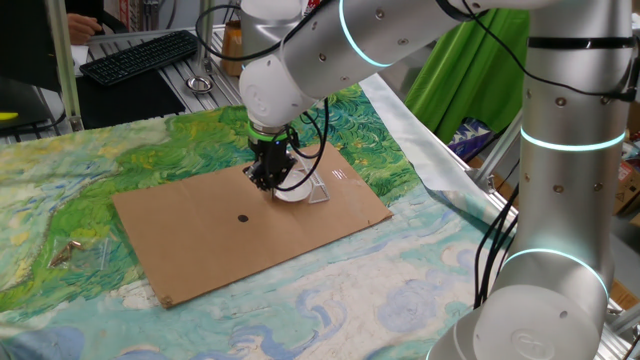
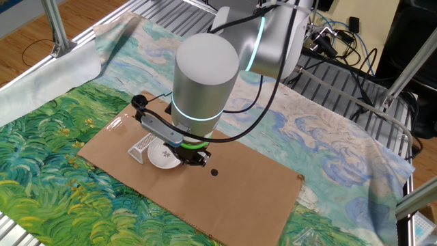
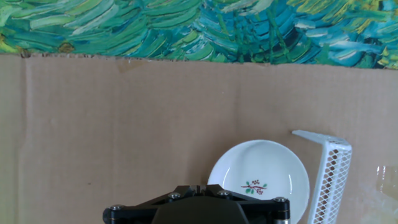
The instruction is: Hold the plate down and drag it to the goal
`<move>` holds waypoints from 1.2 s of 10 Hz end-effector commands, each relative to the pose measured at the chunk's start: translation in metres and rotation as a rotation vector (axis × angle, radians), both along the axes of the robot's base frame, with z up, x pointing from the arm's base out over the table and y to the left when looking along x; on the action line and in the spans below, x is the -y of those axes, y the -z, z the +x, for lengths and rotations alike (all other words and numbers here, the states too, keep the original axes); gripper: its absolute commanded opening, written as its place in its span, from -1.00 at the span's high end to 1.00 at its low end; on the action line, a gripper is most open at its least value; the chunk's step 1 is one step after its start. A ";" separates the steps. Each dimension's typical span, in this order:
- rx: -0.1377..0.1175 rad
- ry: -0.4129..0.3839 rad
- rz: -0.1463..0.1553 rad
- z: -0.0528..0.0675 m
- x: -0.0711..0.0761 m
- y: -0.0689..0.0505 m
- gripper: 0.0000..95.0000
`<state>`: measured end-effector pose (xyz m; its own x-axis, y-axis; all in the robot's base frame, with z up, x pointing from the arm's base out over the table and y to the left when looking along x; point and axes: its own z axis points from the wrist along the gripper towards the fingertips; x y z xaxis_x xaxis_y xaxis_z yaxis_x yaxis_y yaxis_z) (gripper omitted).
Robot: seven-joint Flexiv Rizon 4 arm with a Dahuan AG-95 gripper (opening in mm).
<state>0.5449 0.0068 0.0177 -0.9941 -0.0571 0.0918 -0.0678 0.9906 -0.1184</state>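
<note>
- Nearest the lens in the hand view, bottom centre: black gripper [image 3: 198,208] body, fingertips visible above the frame edge; jaws closed right down, nothing clasped between them.
- Just beyond, lower right of that view: plate [image 3: 260,179], round, white, shallow, a small sprig mark at its centre, its lower left edge tucked under the gripper housing.
- Pressing contact on the plate not visible; cannot tell exactly where the fingers meet it.
- Right beside the plate's right edge: goal [image 3: 331,171], a pale perforated bracket standing upright with a short arm angled across its top end; touching or a hair apart, cannot tell.
- Beneath both: cardboard sheet [image 3: 124,124], flat and brown, filling the middle of the frame.
- Farthest, along the top: painted cloth [image 3: 186,28] in green and blue swirls.
- From one fixed view, centre: gripper [image 1: 268,175] pointing straight down onto the plate [image 1: 296,190], goal [image 1: 319,192] at its right, a black dot [image 1: 242,217] well to the lower left on the cardboard.
- From the other fixed view: plate [image 2: 162,156] left of the gripper [image 2: 194,158], goal [image 2: 142,146] at its left.
</note>
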 end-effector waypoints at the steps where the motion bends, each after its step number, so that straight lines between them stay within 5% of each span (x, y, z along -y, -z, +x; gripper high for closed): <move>1: 0.001 -0.002 -0.003 -0.001 0.001 -0.001 1.00; 12: 0.002 -0.025 -0.011 -0.001 0.012 -0.002 1.00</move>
<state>0.5433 -0.0063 0.0194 -0.9924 -0.0833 0.0906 -0.0946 0.9872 -0.1281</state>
